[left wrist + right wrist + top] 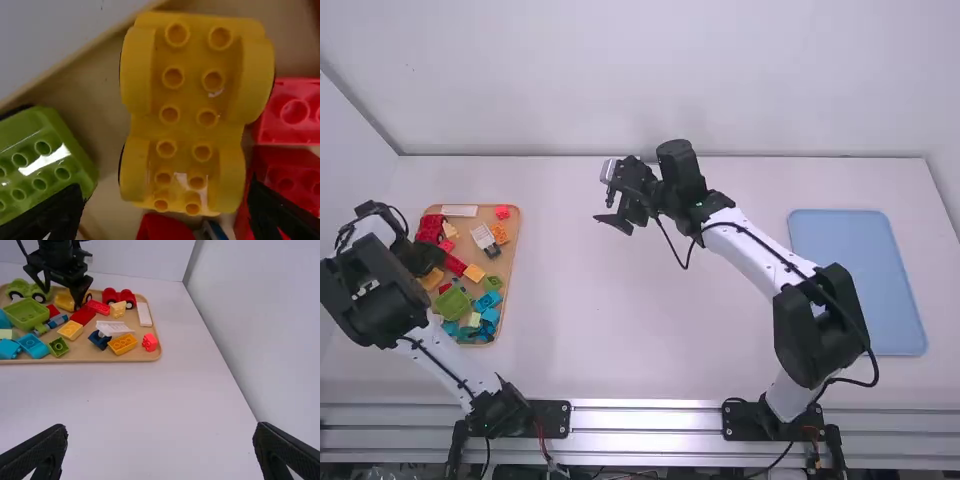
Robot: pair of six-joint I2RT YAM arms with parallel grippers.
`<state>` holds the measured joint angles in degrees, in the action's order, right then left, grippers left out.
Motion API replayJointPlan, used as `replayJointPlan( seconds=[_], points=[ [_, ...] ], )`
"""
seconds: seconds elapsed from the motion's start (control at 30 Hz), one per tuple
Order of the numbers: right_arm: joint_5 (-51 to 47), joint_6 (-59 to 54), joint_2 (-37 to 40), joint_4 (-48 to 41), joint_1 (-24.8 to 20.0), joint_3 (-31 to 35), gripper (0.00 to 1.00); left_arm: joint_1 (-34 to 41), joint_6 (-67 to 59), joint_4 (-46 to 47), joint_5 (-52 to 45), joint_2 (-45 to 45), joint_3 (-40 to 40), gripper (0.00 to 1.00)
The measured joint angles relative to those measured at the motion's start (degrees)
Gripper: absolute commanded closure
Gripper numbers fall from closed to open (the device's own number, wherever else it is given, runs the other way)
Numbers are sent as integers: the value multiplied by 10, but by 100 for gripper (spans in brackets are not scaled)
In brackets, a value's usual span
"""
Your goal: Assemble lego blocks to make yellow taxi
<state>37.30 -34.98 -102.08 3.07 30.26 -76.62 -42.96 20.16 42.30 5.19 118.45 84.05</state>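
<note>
While the left jaws stand apart above the tray, the yellow wheeled base lies inside it; off-centre closing could catch the red bricks alongside or slip on rounded wheel arches. Right jaws: also apart, beside the tray. Base: glossy plastic, hollow circular studs.

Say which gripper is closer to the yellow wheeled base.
Left. The left gripper hangs open over the yellow wheeled base in the tray; the right gripper, also open, is well off it, over the table beyond the tray.
</note>
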Motion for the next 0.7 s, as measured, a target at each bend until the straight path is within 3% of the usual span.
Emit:
replayJointPlan(
  seconds=[0.3,0.7],
  points=[
    [-1,0,0,0,0,0,1,0,-49,-24,-7,1,-1,11],
    [-2,0,0,-1,0,0,1,-3,-50,-42,-9,28,-6,18]
  ],
)
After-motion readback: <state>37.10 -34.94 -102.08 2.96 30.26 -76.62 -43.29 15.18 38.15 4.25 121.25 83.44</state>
